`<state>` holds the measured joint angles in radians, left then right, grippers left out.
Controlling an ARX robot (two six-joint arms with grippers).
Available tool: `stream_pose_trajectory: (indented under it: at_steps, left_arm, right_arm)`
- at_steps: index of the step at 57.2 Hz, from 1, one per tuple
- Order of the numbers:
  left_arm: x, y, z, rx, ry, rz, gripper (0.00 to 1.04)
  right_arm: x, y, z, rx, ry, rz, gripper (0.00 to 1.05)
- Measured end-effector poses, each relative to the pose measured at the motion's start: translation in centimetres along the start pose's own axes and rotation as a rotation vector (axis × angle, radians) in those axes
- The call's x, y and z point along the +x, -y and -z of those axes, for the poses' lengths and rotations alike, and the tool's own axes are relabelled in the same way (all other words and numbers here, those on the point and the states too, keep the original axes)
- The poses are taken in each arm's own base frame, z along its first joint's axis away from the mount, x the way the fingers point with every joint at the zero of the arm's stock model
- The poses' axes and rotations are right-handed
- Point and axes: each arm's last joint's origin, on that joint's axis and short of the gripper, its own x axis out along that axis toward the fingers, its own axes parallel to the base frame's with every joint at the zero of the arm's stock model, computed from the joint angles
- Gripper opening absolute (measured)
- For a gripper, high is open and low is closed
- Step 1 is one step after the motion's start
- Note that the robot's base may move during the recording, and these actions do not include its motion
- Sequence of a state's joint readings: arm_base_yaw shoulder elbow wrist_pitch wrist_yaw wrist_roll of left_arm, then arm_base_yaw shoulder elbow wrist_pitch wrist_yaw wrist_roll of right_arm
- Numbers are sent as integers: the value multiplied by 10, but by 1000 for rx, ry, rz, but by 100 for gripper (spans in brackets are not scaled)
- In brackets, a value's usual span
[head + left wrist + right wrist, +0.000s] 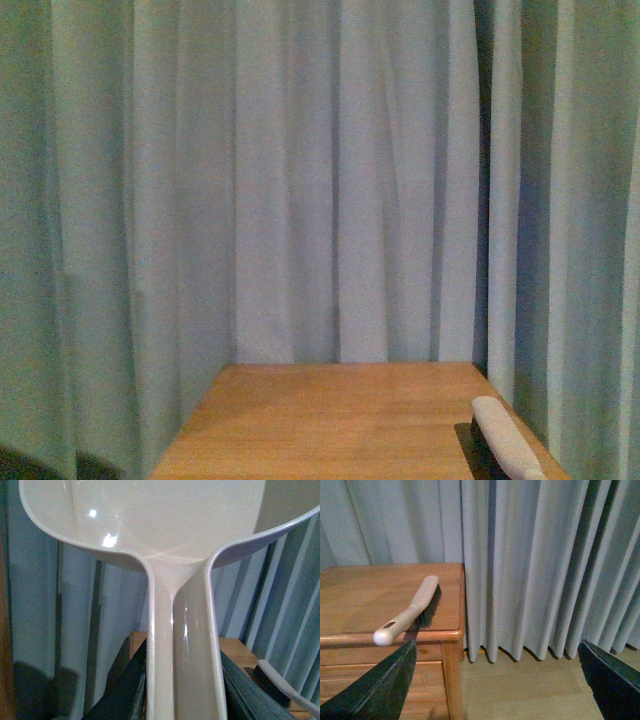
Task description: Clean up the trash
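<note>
The trash is out of view in all three views. My left gripper (pixel 184 690) is shut on the handle of the beige dustpan (pixel 165 525), whose scoop fills the upper part of the left wrist view, held up in front of the curtain. A hand brush (pixel 415 609) with a beige handle and black bristles lies at the corner of the wooden table (pixel 365 592); it also shows as the brush (pixel 505 440) and the brush (pixel 280 687). My right gripper (pixel 497 680) is open, off the table's corner above the floor, holding nothing.
Pale blue-grey curtains (pixel 330 180) hang behind and beside the wooden table (pixel 330 420). The table's leg and drawer front (pixel 451 680) stand close to my right gripper's fingers (pixel 380 690). Light wooden floor (pixel 520 690) lies beside the table.
</note>
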<state>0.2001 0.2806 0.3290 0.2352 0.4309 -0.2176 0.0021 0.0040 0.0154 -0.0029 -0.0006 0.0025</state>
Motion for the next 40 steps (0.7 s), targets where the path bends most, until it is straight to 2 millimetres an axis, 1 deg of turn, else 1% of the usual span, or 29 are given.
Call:
stream_pose_trajectory:
  at_steps: [10, 14, 15, 18, 22, 25, 30, 32, 33, 36, 37, 39, 40]
  left_arm:
    - [0, -1, 2, -14, -7, 9, 28]
    - [0, -1, 2, -16, -7, 9, 28]
    - [0, -1, 2, -16, -7, 8, 28]
    - [0, -1, 2, -17, -7, 8, 28]
    - [0, -1, 2, -17, -7, 8, 28]
    - [0, -1, 2, -17, -7, 8, 28]
    - [0, -1, 2, -17, -7, 8, 28]
    - [0, -1, 2, -17, -7, 8, 28]
    - [0, -1, 2, -17, -7, 8, 28]
    - [0, -1, 2, -17, -7, 8, 28]
    - [0, -1, 2, -17, -7, 8, 28]
    - [0, -1, 2, -17, -7, 8, 28]
    - [0, -1, 2, -17, -7, 8, 28]
  right_arm:
    - [0, 0, 0, 0, 0, 1, 97]
    - [2, -1, -3, -54, 22, 171, 97]
    - [2, -1, -3, -78, 10, 226, 97]
    - [5, -1, 1, -105, -46, 308, 97]
    - [11, 0, 1, -122, -111, 349, 97]
    - [18, 0, -4, -124, -148, 339, 97]
    - [40, -2, -28, -88, -210, 280, 97]
    - [52, -4, -40, -64, -244, 245, 97]
    - [56, -5, -42, -59, -255, 237, 97]
    - [78, -8, -56, -20, -326, 189, 97]
    - [81, -9, -58, -14, -338, 182, 97]
    - [104, -13, -67, 16, -403, 146, 97]
    - [112, -15, -70, 26, -422, 133, 97]
